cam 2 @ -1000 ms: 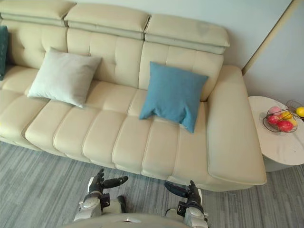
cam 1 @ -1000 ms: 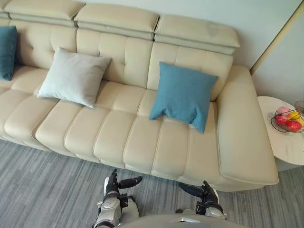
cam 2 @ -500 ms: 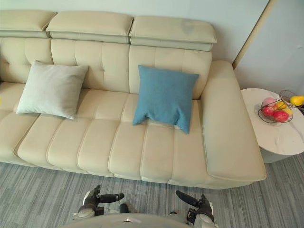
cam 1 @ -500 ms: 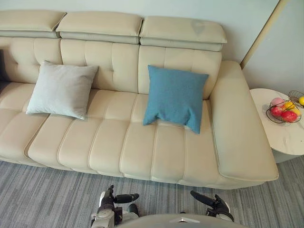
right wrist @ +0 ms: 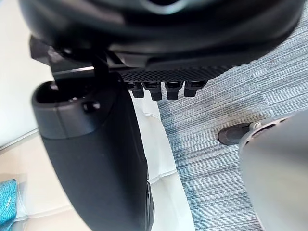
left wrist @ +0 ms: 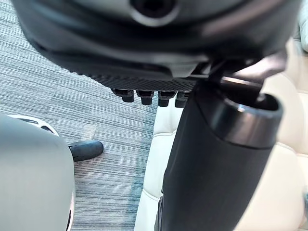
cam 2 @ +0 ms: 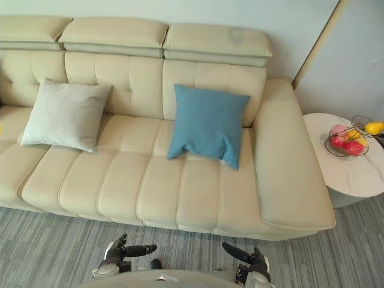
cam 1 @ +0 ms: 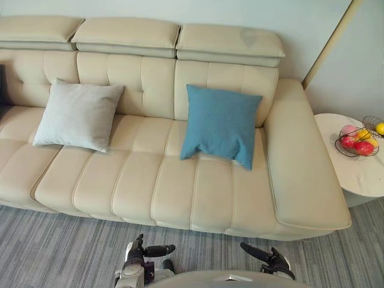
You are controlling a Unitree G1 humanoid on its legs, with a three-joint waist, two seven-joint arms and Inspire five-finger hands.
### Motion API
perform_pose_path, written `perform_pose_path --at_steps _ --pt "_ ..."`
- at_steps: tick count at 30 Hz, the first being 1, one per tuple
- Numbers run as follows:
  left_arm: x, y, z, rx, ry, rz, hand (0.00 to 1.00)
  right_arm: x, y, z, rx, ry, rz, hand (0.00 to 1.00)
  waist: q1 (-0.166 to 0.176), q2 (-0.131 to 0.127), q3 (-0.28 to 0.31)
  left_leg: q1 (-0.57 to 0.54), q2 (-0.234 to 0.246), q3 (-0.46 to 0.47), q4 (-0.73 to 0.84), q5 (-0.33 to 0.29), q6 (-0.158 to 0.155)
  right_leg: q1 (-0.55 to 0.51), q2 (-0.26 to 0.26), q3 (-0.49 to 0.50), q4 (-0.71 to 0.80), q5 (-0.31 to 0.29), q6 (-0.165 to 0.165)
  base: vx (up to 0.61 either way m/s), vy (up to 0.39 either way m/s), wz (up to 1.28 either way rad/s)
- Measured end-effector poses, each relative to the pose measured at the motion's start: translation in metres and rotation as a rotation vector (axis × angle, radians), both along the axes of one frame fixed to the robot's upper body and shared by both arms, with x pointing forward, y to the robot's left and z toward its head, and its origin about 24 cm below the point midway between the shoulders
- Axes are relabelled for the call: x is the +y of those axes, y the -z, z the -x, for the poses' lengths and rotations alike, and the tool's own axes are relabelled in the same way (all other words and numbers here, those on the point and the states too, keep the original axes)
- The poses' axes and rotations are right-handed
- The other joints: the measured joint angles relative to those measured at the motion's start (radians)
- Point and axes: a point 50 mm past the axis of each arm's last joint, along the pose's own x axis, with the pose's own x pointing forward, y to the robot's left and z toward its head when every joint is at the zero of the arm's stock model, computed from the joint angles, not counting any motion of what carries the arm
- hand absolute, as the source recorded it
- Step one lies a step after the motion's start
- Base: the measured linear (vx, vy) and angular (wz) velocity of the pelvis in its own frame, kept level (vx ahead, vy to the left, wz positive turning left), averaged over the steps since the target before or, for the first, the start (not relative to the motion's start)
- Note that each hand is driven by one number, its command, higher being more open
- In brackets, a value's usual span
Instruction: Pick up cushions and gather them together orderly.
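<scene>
A blue cushion (cam 1: 221, 126) leans upright against the backrest on the right part of the cream sofa (cam 1: 180, 180). A light grey cushion (cam 1: 78, 115) leans against the backrest further left, about one seat width from the blue one. My left hand (cam 1: 141, 252) and right hand (cam 1: 270, 259) hang low over the carpet in front of the sofa, well short of both cushions. Both hands are open and hold nothing, with the thumbs pointing towards each other. In the right wrist view a corner of the blue cushion (right wrist: 6, 202) shows past the thumb (right wrist: 96, 159).
A round white side table (cam 1: 354, 174) stands to the right of the sofa's arm and carries a wire bowl of fruit (cam 1: 359, 143). Grey carpet (cam 1: 60, 252) lies between me and the sofa. The wall runs close behind the backrest.
The whole picture has swung right and levelled, so the camera moved; a teal cushion at the far left has left the view. Both cushions lie as before, and both hands sit lower.
</scene>
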Motion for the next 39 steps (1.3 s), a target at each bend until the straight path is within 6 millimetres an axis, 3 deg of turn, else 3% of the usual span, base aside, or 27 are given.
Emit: perform_pose_path --at_steps 12,15,18,19,21,24,25,27,28,29,30,31,32,34,37,39 --pt "-0.008 0.003 0.004 0.011 -0.088 0.064 1.00 -0.006 -0.002 0.006 0.007 -0.012 0.008 1.00 -0.003 0.022 0.011 0.061 0.043 0.111 0.000 0.002 -0.015 -0.030 0.029 0.104 0.069 -0.009 0.010 -0.09 -0.014 -0.24" --pt "-0.006 0.002 0.003 0.001 -0.118 0.073 1.00 -0.006 -0.003 0.006 -0.005 -0.017 0.015 1.00 -0.001 0.018 0.013 0.043 0.075 0.150 0.087 -0.039 -0.033 -0.063 0.055 0.166 0.100 -0.011 0.007 -0.01 -0.082 -0.63" --pt "-0.002 0.002 0.005 -0.007 -0.181 0.084 1.00 -0.004 -0.004 0.003 -0.012 -0.026 0.015 1.00 0.001 0.012 0.007 -0.020 0.102 0.072 0.236 -0.085 -0.007 -0.117 0.073 0.256 0.134 -0.014 0.001 0.02 -0.103 -0.94" --pt "-0.008 0.004 0.007 0.001 -0.192 0.096 1.00 -0.010 -0.006 0.001 -0.019 -0.040 0.033 1.00 0.002 0.030 0.000 -0.039 0.119 -0.002 0.284 -0.129 -0.002 -0.154 0.101 0.326 0.144 -0.006 0.001 0.04 -0.107 -1.15" --pt "-0.011 0.004 0.007 0.003 -0.192 0.106 1.00 -0.013 -0.006 0.001 -0.016 -0.041 0.041 1.00 0.000 0.045 -0.007 -0.035 0.129 -0.001 0.292 -0.157 -0.004 -0.171 0.117 0.366 0.141 0.004 0.005 0.03 0.042 -1.07" --pt "-0.012 0.004 0.007 0.001 -0.200 0.111 1.00 -0.010 -0.007 -0.008 -0.032 -0.068 0.041 1.00 0.002 0.053 -0.011 -0.005 0.151 0.105 0.291 -0.212 -0.019 -0.218 0.161 0.487 0.133 0.040 0.016 0.00 0.119 -1.28" --pt "-0.010 0.004 0.006 -0.004 -0.209 0.108 1.00 -0.001 -0.008 -0.016 -0.048 -0.106 0.028 1.00 0.002 0.045 -0.005 0.012 0.160 0.163 0.290 -0.236 -0.041 -0.241 0.187 0.552 0.127 0.068 0.020 -0.03 0.106 -1.38" --pt "-0.006 0.003 0.004 -0.009 -0.211 0.099 1.00 0.010 -0.008 -0.023 -0.063 -0.129 0.006 1.00 0.005 0.036 0.004 0.022 0.162 0.223 0.290 -0.240 -0.042 -0.266 0.200 0.575 0.121 0.102 0.018 -0.04 0.066 -1.38" --pt "-0.006 0.003 0.003 -0.013 -0.211 0.097 1.00 0.011 -0.009 -0.029 -0.074 -0.165 0.009 1.00 0.006 0.033 0.005 0.023 0.167 0.288 0.290 -0.240 -0.042 -0.299 0.208 0.510 0.107 0.149 -0.001 -0.05 0.018 -1.55" --pt "-0.005 0.002 0.002 -0.015 -0.211 0.096 1.00 0.012 -0.010 -0.032 -0.080 -0.167 0.009 1.00 0.010 0.033 0.005 0.024 0.176 0.316 0.291 -0.240 -0.042 -0.309 0.207 0.457 0.098 0.160 -0.018 -0.05 0.020 -1.52" --pt "-0.007 0.002 0.000 -0.016 -0.206 0.100 1.00 0.012 -0.012 -0.039 -0.097 -0.171 0.012 1.00 0.011 0.038 0.011 0.032 0.182 0.377 0.288 -0.239 -0.044 -0.357 0.167 0.261 0.140 0.127 -0.068 -0.02 0.008 -1.22" --pt "-0.009 0.002 -0.004 -0.024 -0.195 0.104 1.00 0.011 -0.012 -0.040 -0.098 -0.170 0.017 1.00 0.010 0.043 0.017 0.049 0.178 0.414 0.277 -0.234 -0.052 -0.386 0.124 0.107 0.199 0.090 -0.089 0.03 0.035 -1.38" --pt "-0.011 0.002 -0.003 -0.018 -0.174 0.102 1.00 0.007 -0.012 -0.037 -0.091 -0.164 0.026 1.00 0.007 0.047 0.019 0.078 0.175 0.462 0.272 -0.234 -0.053 -0.394 0.037 -0.121 0.276 0.061 -0.116 0.04 0.015 -0.99" --pt "-0.012 0.003 0.000 -0.009 -0.167 0.102 1.00 0.003 -0.012 -0.036 -0.093 -0.143 0.038 1.00 0.003 0.059 0.021 0.126 0.176 0.519 0.248 -0.219 -0.079 -0.390 -0.022 -0.309 0.340 0.029 -0.130 0.09 -0.039 -0.91" --pt "-0.016 0.002 -0.003 -0.011 -0.133 0.103 1.00 -0.004 -0.014 -0.040 -0.102 -0.130 0.059 1.00 0.002 0.068 0.032 0.145 0.187 0.518 0.234 -0.173 -0.092 -0.422 0.018 -0.276 0.388 -0.027 -0.139 0.13 -0.161 -0.61" --pt "-0.017 0.003 -0.001 -0.003 -0.121 0.111 1.00 -0.004 -0.015 -0.043 -0.103 -0.132 0.059 1.00 -0.002 0.073 0.036 0.134 0.228 0.503 0.331 -0.162 -0.083 -0.427 0.047 -0.241 0.400 -0.048 -0.150 0.14 -0.304 -0.75"
